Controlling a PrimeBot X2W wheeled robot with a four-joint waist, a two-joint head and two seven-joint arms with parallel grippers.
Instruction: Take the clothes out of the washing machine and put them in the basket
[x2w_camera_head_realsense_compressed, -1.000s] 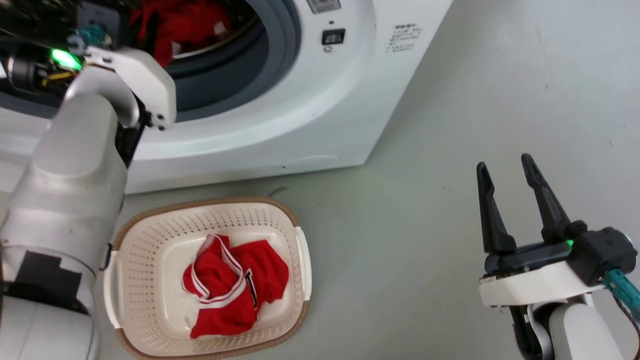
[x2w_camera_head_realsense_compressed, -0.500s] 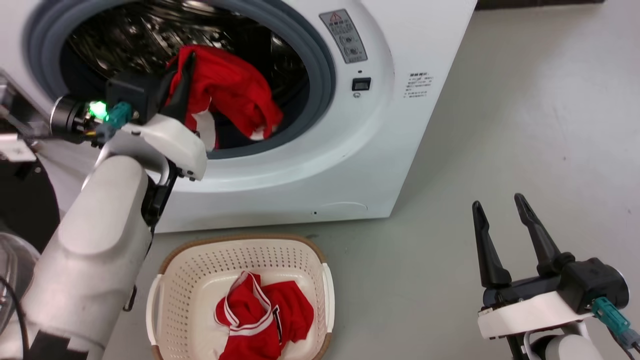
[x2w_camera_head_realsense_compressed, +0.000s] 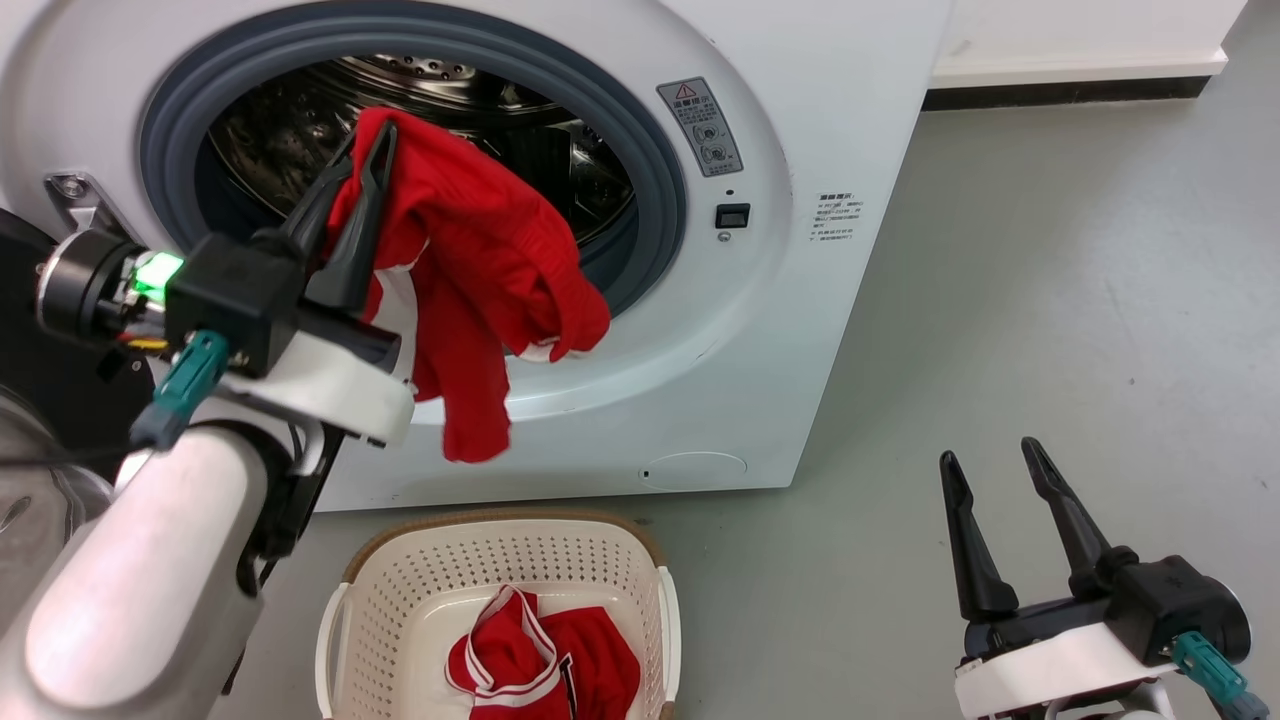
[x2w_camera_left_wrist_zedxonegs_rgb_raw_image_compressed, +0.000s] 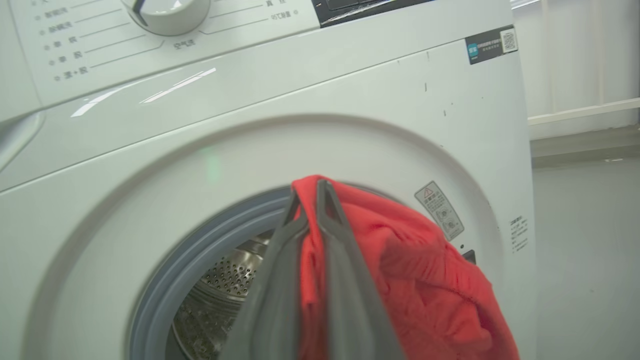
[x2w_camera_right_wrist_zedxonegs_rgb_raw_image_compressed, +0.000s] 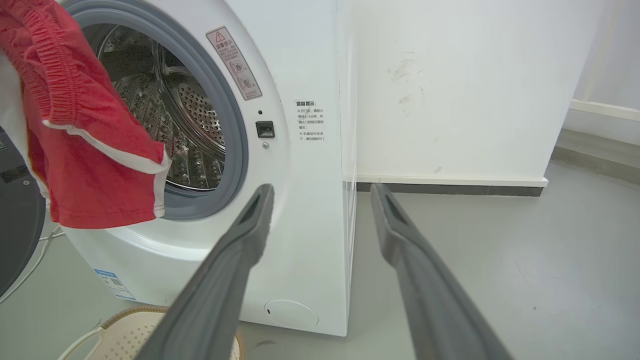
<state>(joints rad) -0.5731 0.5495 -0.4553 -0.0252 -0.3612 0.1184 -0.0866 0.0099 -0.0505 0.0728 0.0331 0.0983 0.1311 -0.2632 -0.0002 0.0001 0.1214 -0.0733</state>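
The washing machine (x2w_camera_head_realsense_compressed: 840, 150), a white front-loader on a grey floor (x2w_camera_head_realsense_compressed: 1050, 300), stands with its porthole open. The perforated steel drum (x2w_camera_head_realsense_compressed: 270, 130) is visible behind the grey rubber ring (x2w_camera_head_realsense_compressed: 655, 190). The basket (x2w_camera_head_realsense_compressed: 400, 590), cream and perforated with a brown rim, sits on the floor just before the machine's base. It holds the first garment (x2w_camera_head_realsense_compressed: 590, 665), red with white-striped trim, crumpled on its bottom. The second garment (x2w_camera_head_realsense_compressed: 480, 250), also red, hangs outside the porthole, draped down across the ring and the white front panel. Its lowest fold is above the basket and clear of it.

The left gripper (x2w_camera_head_realsense_compressed: 368, 140) has its fingers pressed together on the top fold of the second garment, before the upper left of the porthole. The right gripper (x2w_camera_head_realsense_compressed: 988, 452) has its fingers spread and holds nothing. It is low at the right, well apart from machine and basket.

Compared with half a second before, the head camera has shifted, so machine and basket sit lower in the view. Relative to the machine, the second garment has come from the porthole mouth to hang in front of it. The first garment and the right gripper's spread are unchanged.
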